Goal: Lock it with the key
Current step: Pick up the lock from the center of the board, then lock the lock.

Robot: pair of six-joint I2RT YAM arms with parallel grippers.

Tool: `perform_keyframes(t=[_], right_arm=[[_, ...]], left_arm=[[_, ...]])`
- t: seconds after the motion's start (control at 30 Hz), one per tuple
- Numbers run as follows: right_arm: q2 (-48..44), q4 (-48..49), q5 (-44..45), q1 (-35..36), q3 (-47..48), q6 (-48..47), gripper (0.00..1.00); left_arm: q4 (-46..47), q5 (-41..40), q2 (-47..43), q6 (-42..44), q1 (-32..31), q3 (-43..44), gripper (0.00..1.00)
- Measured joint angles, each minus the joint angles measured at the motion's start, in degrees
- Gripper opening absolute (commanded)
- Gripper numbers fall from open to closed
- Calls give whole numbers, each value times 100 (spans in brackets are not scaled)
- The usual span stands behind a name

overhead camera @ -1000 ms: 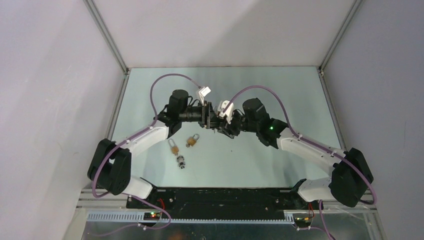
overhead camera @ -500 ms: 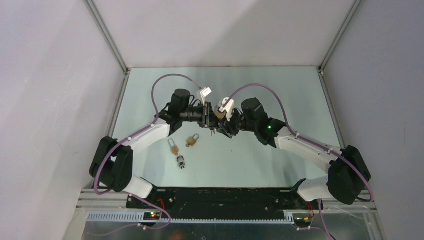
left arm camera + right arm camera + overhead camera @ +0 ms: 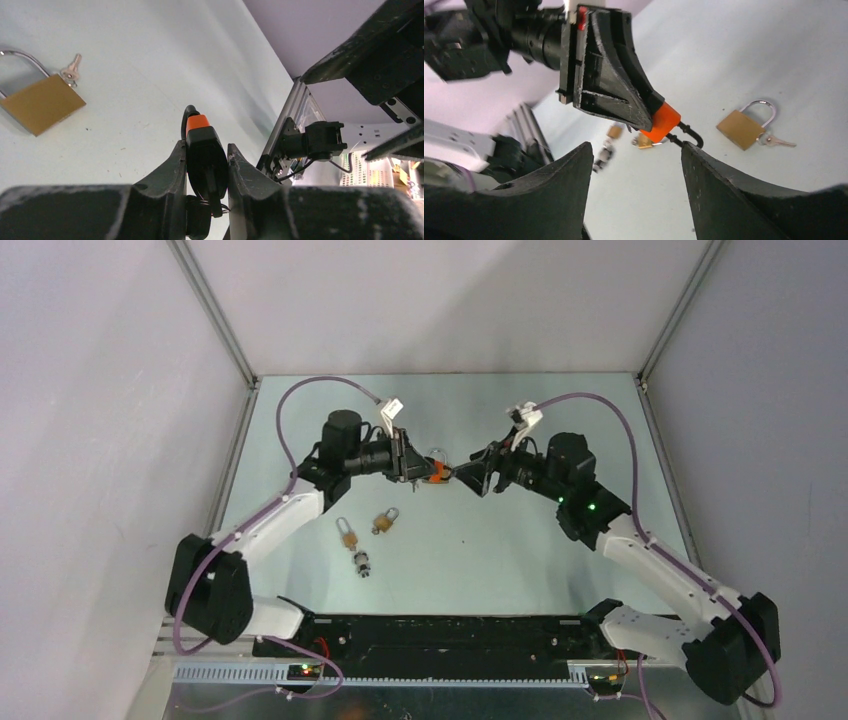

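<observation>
L gripper (image 3: 206,152) clamps orange-black padlock (image 3: 198,124) above table (image 3: 150,60). R gripper (image 3: 636,147) jaws spread, nothing held, facing it. Brass padlock (image 3: 742,128) w/ key (image 3: 776,142) lies below.

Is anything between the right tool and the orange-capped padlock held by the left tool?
Nothing visible. The open right tool faces the padlock across air; the left tool clamps only its black body, leaving the orange end and shackle exposed.

Padlock (image 3: 744,128) w/ key (image 3: 776,142) on table (image 3: 774,60) behind 2nd lock (image 3: 663,121)
</observation>
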Motion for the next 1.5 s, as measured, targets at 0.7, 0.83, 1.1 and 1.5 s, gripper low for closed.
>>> perform_keyframes(t=[0.7, 0.83, 1.1, 1.5], right_arm=[[-1250, -1486, 260, -525, -31, 1235, 83], [-1226, -1329, -44, -527, -31, 1370, 78], [-514, -142, -586, -540, -31, 2035, 74], [52, 1325, -1117, -350, -31, 1899, 33]], left_arm=[[57, -380, -1932, -570, 7, 0, 0], [105, -378, -1958, -844, 4, 0, 0], [442, -310, -1777, -1759, -55, 87, 0], [647, 136, -1491, -2564, -70, 485, 0]])
